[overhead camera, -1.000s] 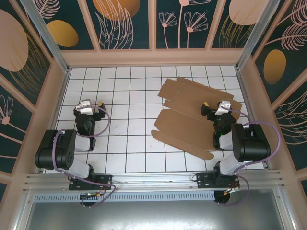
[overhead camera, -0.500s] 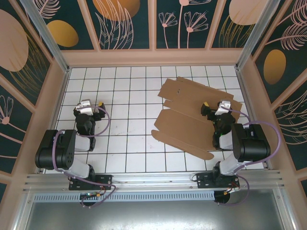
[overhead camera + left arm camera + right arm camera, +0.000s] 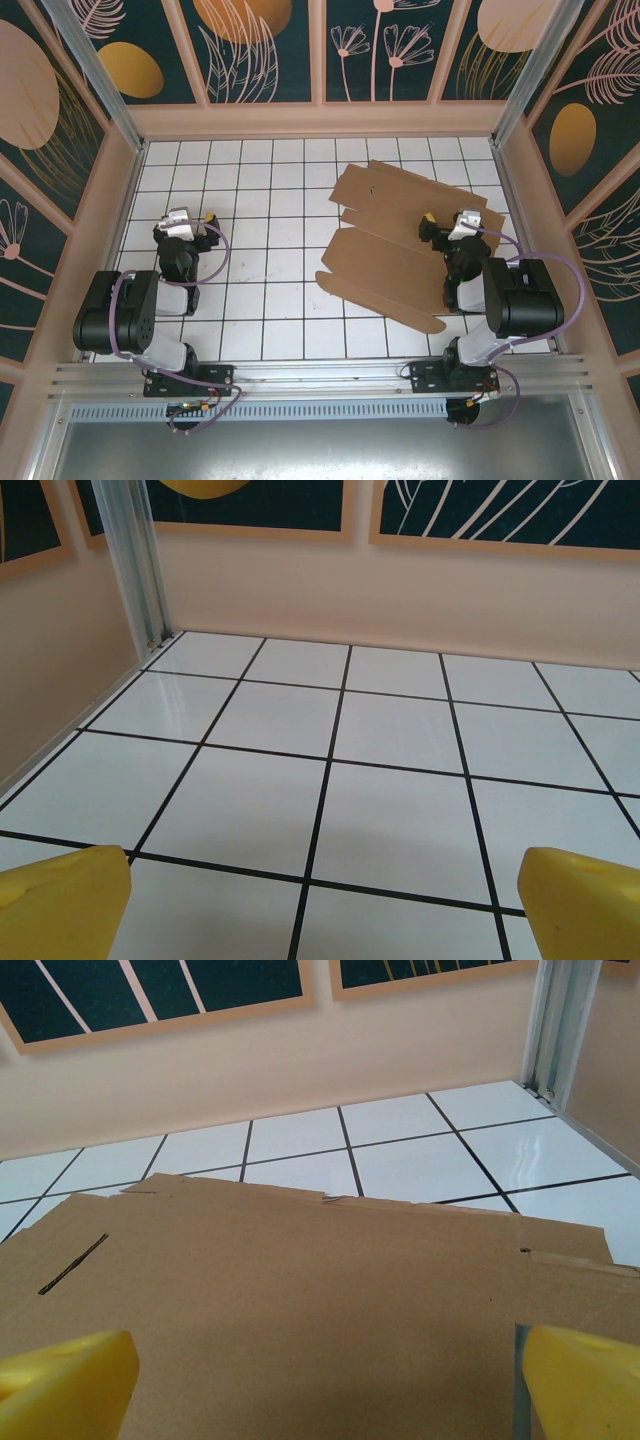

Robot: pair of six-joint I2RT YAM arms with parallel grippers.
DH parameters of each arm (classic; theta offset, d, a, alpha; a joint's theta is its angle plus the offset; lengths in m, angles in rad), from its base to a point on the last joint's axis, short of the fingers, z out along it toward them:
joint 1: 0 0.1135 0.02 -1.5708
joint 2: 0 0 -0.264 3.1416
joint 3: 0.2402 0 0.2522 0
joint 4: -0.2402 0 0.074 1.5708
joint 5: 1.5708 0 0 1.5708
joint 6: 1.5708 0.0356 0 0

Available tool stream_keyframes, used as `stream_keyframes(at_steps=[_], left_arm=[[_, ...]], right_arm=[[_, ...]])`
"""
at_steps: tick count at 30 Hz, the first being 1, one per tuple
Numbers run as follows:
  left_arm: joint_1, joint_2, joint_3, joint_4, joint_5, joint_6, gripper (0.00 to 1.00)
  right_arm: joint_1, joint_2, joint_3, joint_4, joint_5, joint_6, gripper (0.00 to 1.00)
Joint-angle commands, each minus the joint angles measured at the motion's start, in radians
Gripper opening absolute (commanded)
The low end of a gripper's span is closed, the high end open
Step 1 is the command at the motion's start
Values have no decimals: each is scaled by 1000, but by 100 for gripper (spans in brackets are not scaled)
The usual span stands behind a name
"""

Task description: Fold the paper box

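Observation:
The paper box point(image 3: 385, 240) is a flat brown die-cut cardboard sheet with flaps and a slot, lying on the right half of the tiled table. My right gripper point(image 3: 455, 222) hovers over the sheet's right part, open with nothing between its yellow fingertips point(image 3: 65, 1380). In the right wrist view the paper box point(image 3: 300, 1310) spreads flat under the jaws. My left gripper point(image 3: 180, 222) stands open over bare tiles at the left, far from the sheet, its yellow fingertips point(image 3: 60, 900) apart.
The white tiled table point(image 3: 270, 200) is walled in by beige panels with an aluminium post point(image 3: 135, 560) at the far-left corner and another post point(image 3: 560, 1020) at the far right. Both arm bases point(image 3: 180, 370) sit at the near edge.

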State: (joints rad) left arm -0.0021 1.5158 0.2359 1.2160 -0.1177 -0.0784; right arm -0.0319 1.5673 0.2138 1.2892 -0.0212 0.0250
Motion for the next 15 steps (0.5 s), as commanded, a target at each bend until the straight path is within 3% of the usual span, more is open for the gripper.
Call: stream_keyframes(at_steps=[1,3,5,8,10,12,15], left_arm=[[-17,-103,57,-130,48,44,99],[-55,-178,134,-289,17,76,99],[-98,-262,165,-282,36,86,99],[-171,-360,250,-379,24,28,99],[-220,-391,324,-522,20,-40,99],[-267,-431,386,-660,91,-95,99],[-351,-520,416,-797,89,-158,99]], right_arm=[[-5,-6,15,11,-32,-23,99],[13,-36,23,-29,-40,-48,99],[69,-98,42,-109,98,-73,99],[269,-187,169,-312,237,-230,99],[396,-233,207,-246,270,-221,99],[493,-305,249,-217,318,-167,99],[572,-392,404,-460,294,10,99]])
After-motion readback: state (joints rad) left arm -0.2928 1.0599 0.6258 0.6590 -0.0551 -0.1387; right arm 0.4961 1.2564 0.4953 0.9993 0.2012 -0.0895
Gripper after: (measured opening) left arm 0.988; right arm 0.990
